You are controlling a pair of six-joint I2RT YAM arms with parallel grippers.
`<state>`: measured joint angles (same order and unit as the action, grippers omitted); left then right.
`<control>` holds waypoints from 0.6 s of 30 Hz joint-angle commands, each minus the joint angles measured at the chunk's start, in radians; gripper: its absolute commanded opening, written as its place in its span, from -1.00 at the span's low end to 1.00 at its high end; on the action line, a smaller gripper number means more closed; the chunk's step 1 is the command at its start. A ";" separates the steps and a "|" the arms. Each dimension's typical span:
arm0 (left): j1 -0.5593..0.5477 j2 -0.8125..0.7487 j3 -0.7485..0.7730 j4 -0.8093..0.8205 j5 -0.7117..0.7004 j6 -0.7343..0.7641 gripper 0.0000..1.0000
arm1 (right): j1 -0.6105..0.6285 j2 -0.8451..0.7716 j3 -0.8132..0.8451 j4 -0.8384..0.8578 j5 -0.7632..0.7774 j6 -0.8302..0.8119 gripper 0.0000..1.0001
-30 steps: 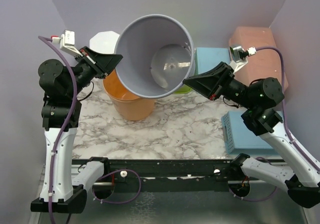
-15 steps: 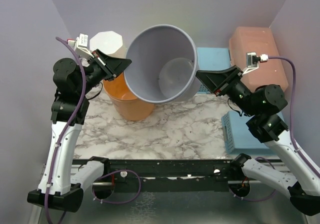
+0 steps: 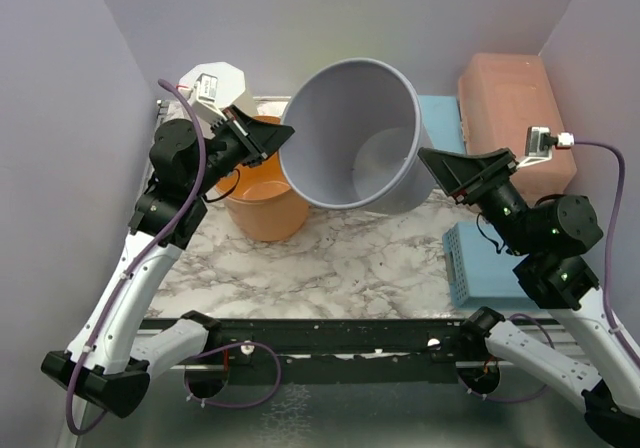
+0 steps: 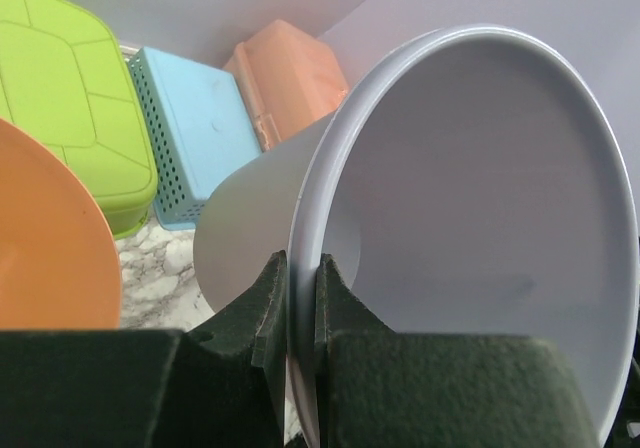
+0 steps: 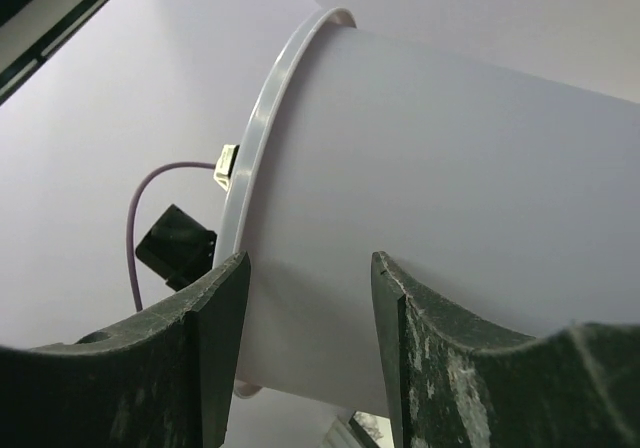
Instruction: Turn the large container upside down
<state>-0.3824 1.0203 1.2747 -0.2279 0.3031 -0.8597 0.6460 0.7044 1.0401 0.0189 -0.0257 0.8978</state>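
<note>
The large container is a big grey bucket, lifted off the table and tipped, with its mouth facing up toward the top camera. My left gripper is shut on its rim at the left; in the left wrist view the fingertips pinch the thin rim of the container from both sides. My right gripper stands open just right of the bucket. In the right wrist view its jaws are spread before the container's outer wall, with nothing between them.
An orange bucket stands under the left gripper, with a white tub behind it. A salmon box, a light blue basket and another blue basket sit at the right. A green box lies behind the bucket.
The right gripper has let go of the container's rim, opened and drawn back to the right. The left arm has carried the container to the right, still gripping the rim.
</note>
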 commanded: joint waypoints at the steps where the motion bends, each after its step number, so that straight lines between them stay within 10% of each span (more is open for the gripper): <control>1: -0.035 -0.020 -0.026 0.098 -0.128 -0.015 -1.00 | 0.005 -0.040 -0.049 -0.072 0.102 0.058 0.13; 18: -0.036 -0.045 -0.101 0.149 -0.171 -0.062 -1.00 | 0.005 -0.058 -0.056 -0.181 0.189 0.116 0.47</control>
<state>-0.4145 0.9863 1.1477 -0.1730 0.1261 -0.8909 0.6464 0.6010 0.9169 -0.1001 0.1429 1.0279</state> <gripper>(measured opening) 0.109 0.712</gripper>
